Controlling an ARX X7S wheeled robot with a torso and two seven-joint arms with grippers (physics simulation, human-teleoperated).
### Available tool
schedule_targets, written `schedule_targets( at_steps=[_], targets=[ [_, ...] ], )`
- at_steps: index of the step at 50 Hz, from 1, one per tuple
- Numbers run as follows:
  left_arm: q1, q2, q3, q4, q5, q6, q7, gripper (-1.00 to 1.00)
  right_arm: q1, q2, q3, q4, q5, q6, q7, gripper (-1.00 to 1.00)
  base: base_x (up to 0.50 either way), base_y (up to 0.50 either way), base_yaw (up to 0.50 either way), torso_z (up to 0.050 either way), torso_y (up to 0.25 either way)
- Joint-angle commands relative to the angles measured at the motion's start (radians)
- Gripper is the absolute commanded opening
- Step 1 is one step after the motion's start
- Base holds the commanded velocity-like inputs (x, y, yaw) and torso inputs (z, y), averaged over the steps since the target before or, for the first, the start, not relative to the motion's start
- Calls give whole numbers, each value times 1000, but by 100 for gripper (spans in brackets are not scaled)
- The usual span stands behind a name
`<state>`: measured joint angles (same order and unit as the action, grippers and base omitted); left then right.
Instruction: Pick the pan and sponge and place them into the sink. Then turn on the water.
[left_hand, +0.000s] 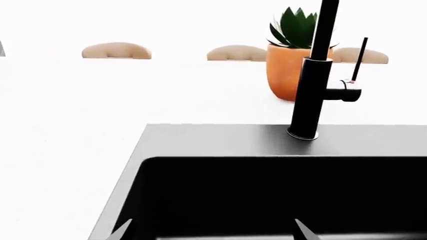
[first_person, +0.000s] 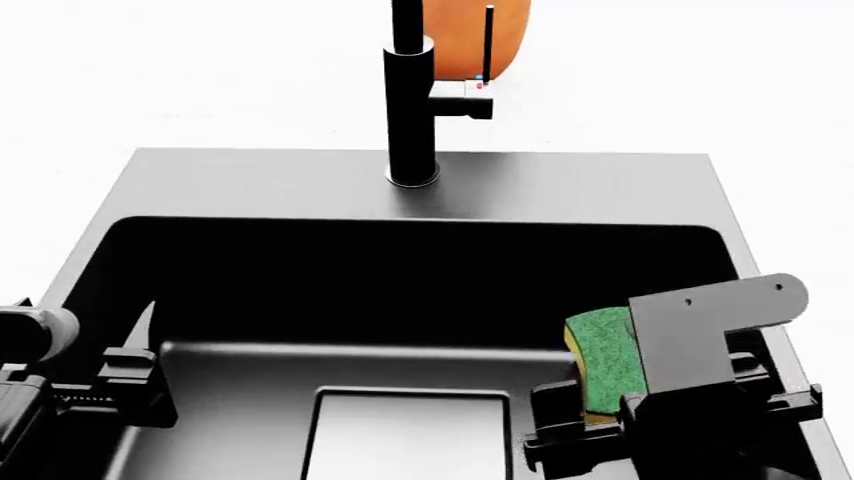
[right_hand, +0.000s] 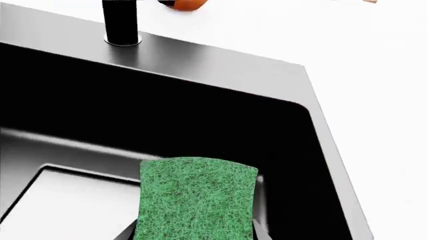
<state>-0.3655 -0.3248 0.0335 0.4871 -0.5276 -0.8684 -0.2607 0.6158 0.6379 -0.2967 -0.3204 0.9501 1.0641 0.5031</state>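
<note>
Sponge (first_person: 609, 358) (gripper-held (first_person: 601, 405)) over sink (first_person: 561, 185)

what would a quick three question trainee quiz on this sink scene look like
1. True or false: the right gripper holds the small green-topped, yellow-bodied sponge over the large dark grey metal sink.
2. Which is visible in the basin? A) a square drain plate B) a black frying pan C) a running stream of water
3. Fill in: behind the tall black cylindrical faucet stands an ____ pot with a green plant.

Key: 1 true; 2 A, the square drain plate; 3 orange.
</note>
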Motion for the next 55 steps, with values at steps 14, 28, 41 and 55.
schedule_targets(
  at_steps=[14, 28, 41, 55],
  targets=[
    [-2, 1, 8, -10, -4, 8, -11, 100, 91, -107, -155, 522, -174, -167, -256, -100, 0, 0, 0, 0, 0],
    [-2, -3, 12, -18, -6, 14, -13, 100, 77, -123, -159, 632, -187, -222, -305, -100, 0, 0, 0, 0, 0],
    [0, -7, 14, -18, -11, 16, -15, 100, 66, -110, -146, 589, -173, -213, -285, 100, 0, 0, 0, 0, 0],
    [-5, -6, 26, -24, -10, 19, -20, 100, 52, -54, -76, 344, -101, -151, -178, 100, 0, 0, 0, 0, 0]
  ],
)
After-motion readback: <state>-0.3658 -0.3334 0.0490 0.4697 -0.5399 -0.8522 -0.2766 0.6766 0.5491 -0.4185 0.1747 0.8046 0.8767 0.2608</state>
